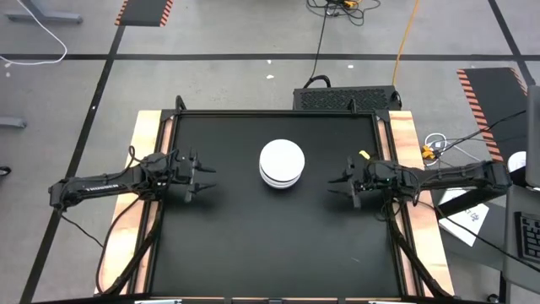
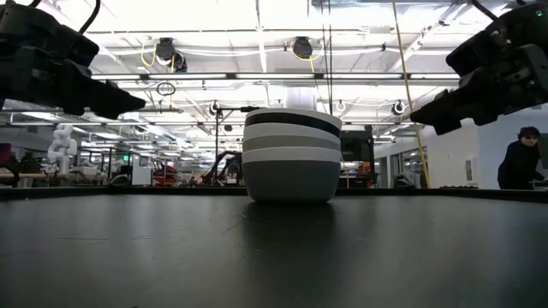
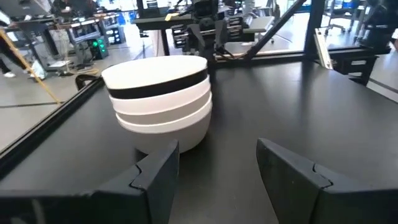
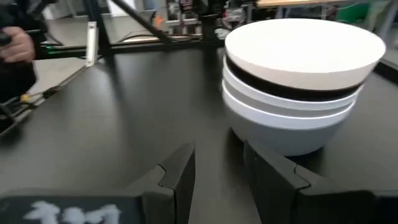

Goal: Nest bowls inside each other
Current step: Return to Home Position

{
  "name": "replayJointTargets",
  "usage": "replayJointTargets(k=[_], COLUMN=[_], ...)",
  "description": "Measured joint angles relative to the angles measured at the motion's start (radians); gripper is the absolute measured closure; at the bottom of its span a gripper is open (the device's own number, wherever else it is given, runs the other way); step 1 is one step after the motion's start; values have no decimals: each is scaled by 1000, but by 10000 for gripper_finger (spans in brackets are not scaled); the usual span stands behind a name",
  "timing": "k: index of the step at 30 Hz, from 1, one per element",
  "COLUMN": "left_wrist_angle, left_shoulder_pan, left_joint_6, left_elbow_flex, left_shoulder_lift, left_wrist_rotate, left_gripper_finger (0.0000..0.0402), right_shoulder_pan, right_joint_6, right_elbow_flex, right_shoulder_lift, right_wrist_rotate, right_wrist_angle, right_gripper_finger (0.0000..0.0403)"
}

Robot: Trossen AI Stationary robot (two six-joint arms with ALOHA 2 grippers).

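Note:
The bowls (image 1: 281, 163) stand nested in one stack in the middle of the black table, resting on the bottom bowl's base. A white bowl sits on top, with a black rim (image 2: 292, 120) below it and pale bowls beneath; the stack (image 3: 160, 99) (image 4: 303, 81) shows in both wrist views. My left gripper (image 1: 207, 179) hovers open to the stack's left, above the table (image 3: 217, 171). My right gripper (image 1: 335, 182) hovers open to the stack's right (image 4: 217, 168). Neither touches the bowls.
The black table top (image 1: 270, 245) has a raised frame and wooden side strips (image 1: 143, 152). Cables and a grey box (image 1: 346, 97) lie beyond the far edge. A person (image 2: 520, 158) stands in the room beyond the table, at the right of the low view.

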Motion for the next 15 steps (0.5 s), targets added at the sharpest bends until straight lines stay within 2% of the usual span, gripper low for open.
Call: replayJointTargets(k=[6, 11, 15], left_wrist_angle=[0, -1, -2], left_shoulder_pan=[-16, -66, -86], left_joint_6=[-22, -6, -6], left_elbow_flex=[0, 0, 0], left_shoulder_lift=[0, 19, 53], left_wrist_rotate=[-71, -183, -213], left_gripper_finger=[183, 183, 183], right_shoulder_pan=[120, 160, 160], right_joint_6=[11, -33, -44], right_elbow_flex=[0, 0, 0], right_shoulder_lift=[72, 133, 172], right_wrist_rotate=[178, 189, 211], right_wrist_angle=[83, 153, 158], right_gripper_finger=[276, 276, 276])
